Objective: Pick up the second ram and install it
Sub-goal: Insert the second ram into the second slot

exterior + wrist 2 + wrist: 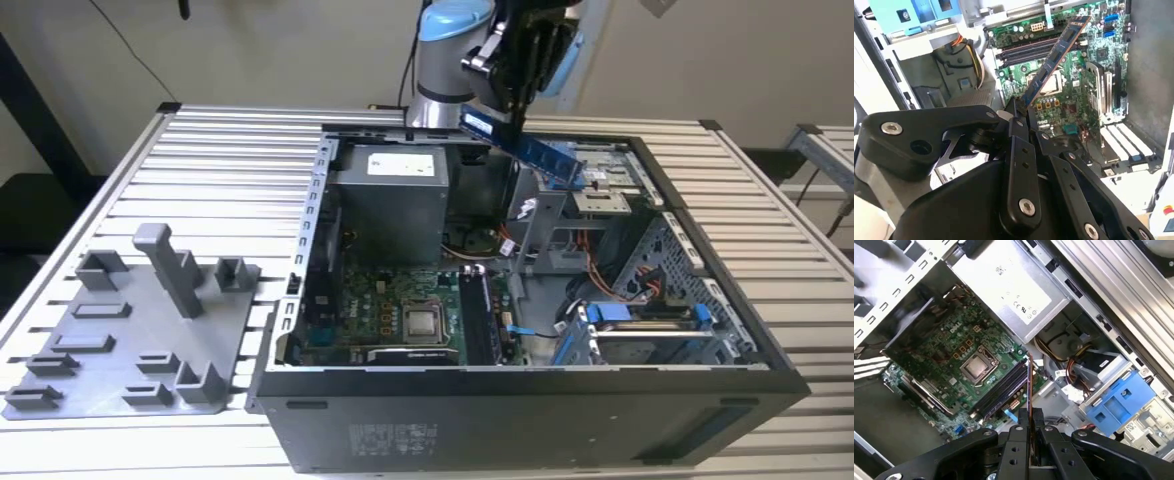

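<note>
Exterior view: we are holding the memory stick (pixel 550 158) tilted above the open computer case (pixel 534 410), gripper (pixel 511 112) clamped near the middle. We are judging it light, stiff, fragile: edges only.

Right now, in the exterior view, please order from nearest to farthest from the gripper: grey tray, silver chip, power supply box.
The gripper holds the memory stick.
1. Power supply box, far end of the case.
2. Silver chip, on the green board inside the case.
3. Grey tray, outside the case, at the exterior view's left.
</note>
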Controlling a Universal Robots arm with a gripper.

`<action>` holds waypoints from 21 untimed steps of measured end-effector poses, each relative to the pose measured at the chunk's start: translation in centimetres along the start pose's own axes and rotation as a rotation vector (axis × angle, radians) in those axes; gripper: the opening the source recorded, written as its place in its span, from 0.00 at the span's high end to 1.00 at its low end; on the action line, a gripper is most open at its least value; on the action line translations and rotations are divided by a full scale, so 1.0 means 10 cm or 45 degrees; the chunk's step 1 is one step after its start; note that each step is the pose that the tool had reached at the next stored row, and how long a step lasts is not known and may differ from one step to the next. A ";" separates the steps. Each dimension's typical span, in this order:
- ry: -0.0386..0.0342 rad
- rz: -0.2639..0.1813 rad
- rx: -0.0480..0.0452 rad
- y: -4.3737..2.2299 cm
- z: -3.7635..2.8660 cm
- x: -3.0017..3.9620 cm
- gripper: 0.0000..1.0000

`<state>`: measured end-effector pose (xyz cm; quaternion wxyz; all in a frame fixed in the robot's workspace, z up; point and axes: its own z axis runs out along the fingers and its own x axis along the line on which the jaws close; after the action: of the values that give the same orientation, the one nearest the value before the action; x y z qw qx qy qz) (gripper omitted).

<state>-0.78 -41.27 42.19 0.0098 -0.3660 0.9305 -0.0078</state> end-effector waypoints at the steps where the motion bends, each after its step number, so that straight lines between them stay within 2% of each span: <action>1: 0.0002 0.013 0.000 0.000 0.002 0.000 0.86; 21: 0.0062 0.234 0.004 0.000 0.043 0.000 0.86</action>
<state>-0.77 -41.27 41.76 0.0088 -0.2791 0.9602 -0.0093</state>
